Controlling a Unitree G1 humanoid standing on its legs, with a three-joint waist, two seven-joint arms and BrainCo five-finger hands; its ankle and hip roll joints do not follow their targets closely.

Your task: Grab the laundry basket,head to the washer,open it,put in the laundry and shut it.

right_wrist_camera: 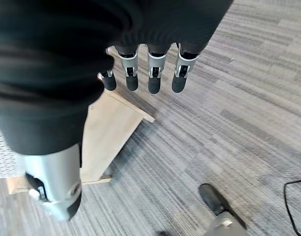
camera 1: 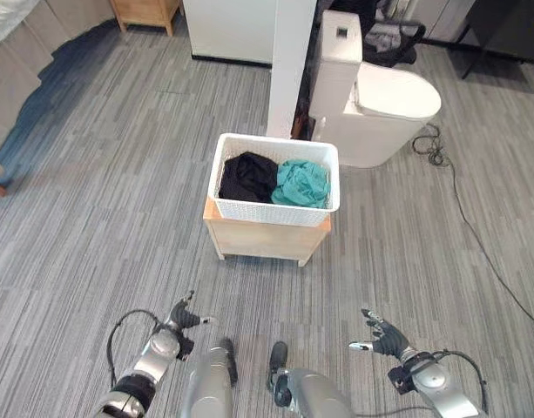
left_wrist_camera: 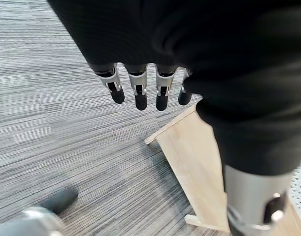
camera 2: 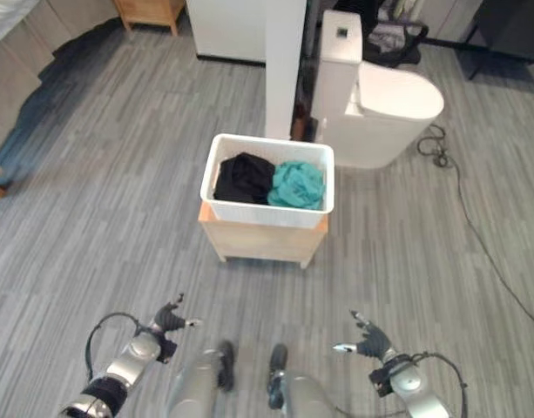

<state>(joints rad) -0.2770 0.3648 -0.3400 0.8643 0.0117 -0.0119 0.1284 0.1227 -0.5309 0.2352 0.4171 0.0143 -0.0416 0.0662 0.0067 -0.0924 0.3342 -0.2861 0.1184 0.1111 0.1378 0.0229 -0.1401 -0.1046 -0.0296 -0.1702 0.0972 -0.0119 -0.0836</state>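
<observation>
Ahead of the left robot hand (camera 1: pixel 185 317) and right robot hand (camera 1: pixel 381 334), both relaxed and empty, sits the white perforated plastic laundry basket (camera 1: pixel 275 212) on a low wooden stool (camera 1: pixel 265 240); approach squarely, then grip opposite rims evenly

My robot's two arms are silver-grey metal tubes. Each wrist wears a dark ribbed cover. The left hand (left_wrist_camera: pixel 140 91) and right hand (right_wrist_camera: pixel 150 73) have silver fingers with dark rounded tips and small visible screws.
</observation>
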